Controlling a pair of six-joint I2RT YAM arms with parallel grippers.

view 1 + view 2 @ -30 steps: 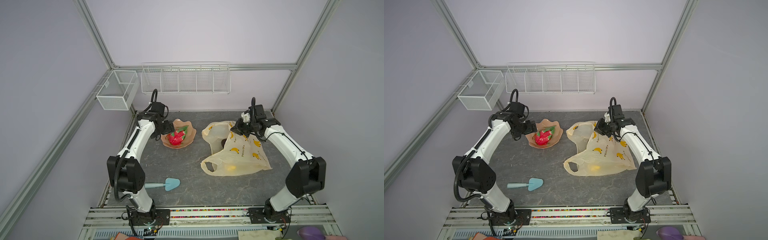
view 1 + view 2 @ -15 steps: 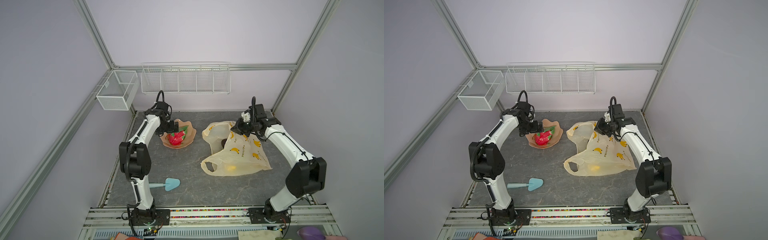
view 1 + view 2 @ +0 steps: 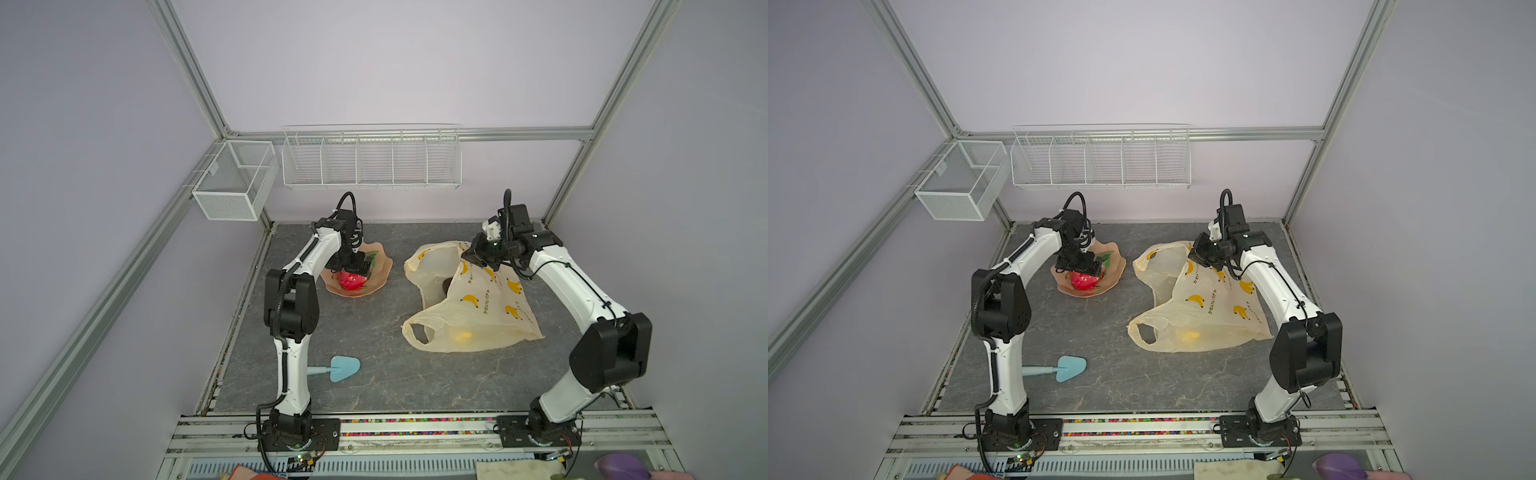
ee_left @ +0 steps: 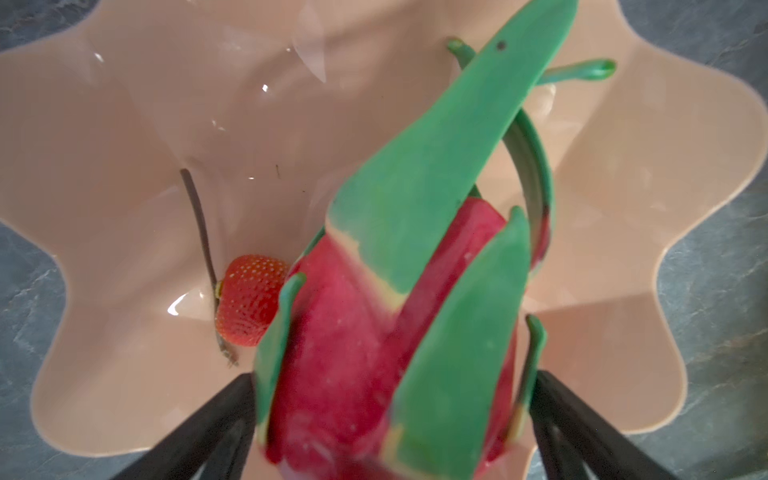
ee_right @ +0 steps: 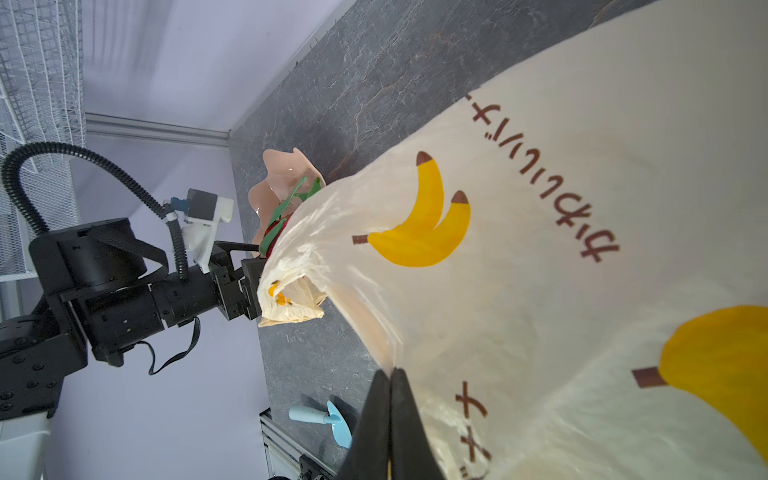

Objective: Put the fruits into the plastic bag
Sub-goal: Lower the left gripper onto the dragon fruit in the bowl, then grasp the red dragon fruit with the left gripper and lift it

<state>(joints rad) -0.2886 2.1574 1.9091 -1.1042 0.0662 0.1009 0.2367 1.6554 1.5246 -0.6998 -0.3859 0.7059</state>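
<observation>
Left end effector (image 4: 395,376) gapes wide astride the dragon fruit (image 4: 345,332); right end effector (image 5: 390,374) pinches plastic bag (image 5: 540,291).

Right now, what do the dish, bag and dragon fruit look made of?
The dish: probably hard plastic, glossy peach; sharp glints on its wavy wall.
The bag: thin plastic film, cream, translucent; it wrinkles and a yellow piece shows through.
The dragon fruit: seemingly moulded plastic or rubber; smooth red body, flat green scales with uneven paint edges.

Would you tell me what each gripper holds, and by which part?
The right gripper pinches the plastic bag by its mouth edge. The left gripper stands open astride the dragon fruit, holding nothing.
</observation>
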